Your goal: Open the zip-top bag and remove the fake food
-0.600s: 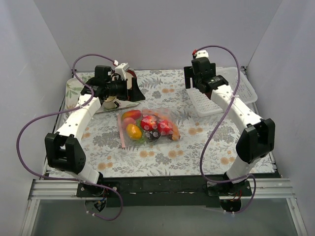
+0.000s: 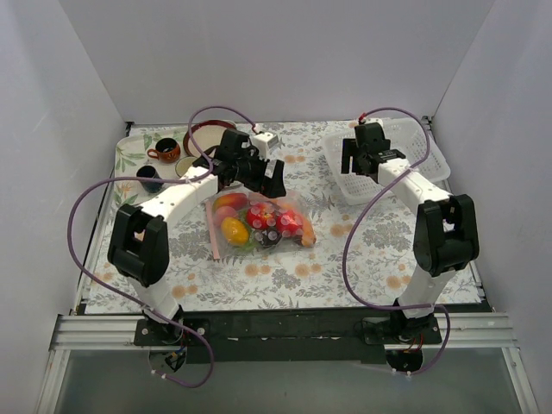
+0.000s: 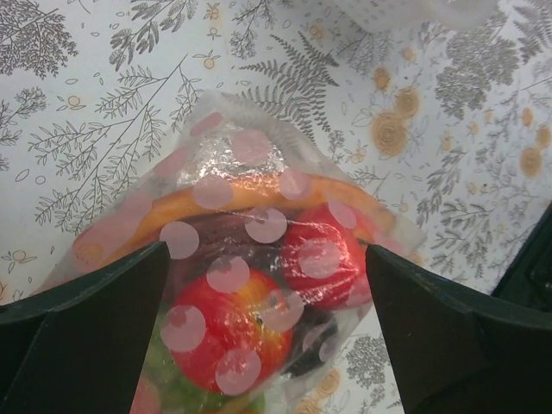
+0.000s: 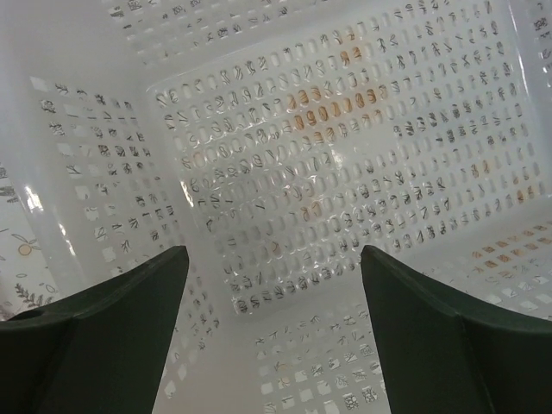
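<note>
The zip-top bag [image 2: 260,222] lies flat mid-table, its pink zip strip [image 2: 212,231] along the left edge. Inside is the fake food [image 2: 274,226]: red, orange, yellow and dark pieces. My left gripper [image 2: 274,178] hovers open over the bag's far end. In the left wrist view its fingers [image 3: 86,332] straddle the pink-dotted bag [image 3: 259,164], with a red-yellow fruit [image 3: 226,335], a red piece [image 3: 323,263] and an orange long piece [image 3: 259,195] below; nothing is gripped. My right gripper [image 2: 362,160] hangs open over the white mesh basket [image 2: 405,159], with nothing between its fingers [image 4: 103,336].
At the back left stand a brown cup [image 2: 164,153], a dark cup [image 2: 148,178], a pale cup [image 2: 185,167] and a brown-rimmed plate [image 2: 207,134]. The basket's perforated floor [image 4: 345,138] fills the right wrist view. Grey walls enclose the flowered cloth [image 2: 285,276].
My left arm has swung right from above the cups to the bag's far end, uncovering the cups and plate. The right gripper has shifted a little right over the basket.
</note>
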